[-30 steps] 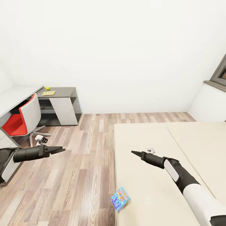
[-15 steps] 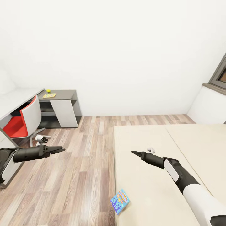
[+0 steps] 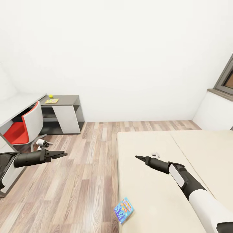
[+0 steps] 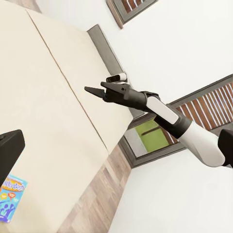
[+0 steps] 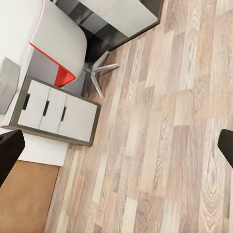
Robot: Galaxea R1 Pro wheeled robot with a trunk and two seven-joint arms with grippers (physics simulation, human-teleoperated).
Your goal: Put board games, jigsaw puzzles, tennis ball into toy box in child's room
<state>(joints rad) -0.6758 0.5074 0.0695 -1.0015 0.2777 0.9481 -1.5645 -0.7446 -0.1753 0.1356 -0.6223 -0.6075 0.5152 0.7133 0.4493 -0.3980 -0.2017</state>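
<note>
The small blue board game (image 3: 124,210) lies at the bed's (image 3: 152,194) near edge, at about six o'clock in the head view. The tennis ball (image 3: 50,96) and a jigsaw puzzle (image 3: 51,101) sit on the desk (image 3: 66,98) at ten o'clock. Both arms reach forward, level. The left tool (image 3: 61,154) and right tool (image 3: 138,158) each look wide open, holding nothing. The puzzle's detail is too small to read.
</note>
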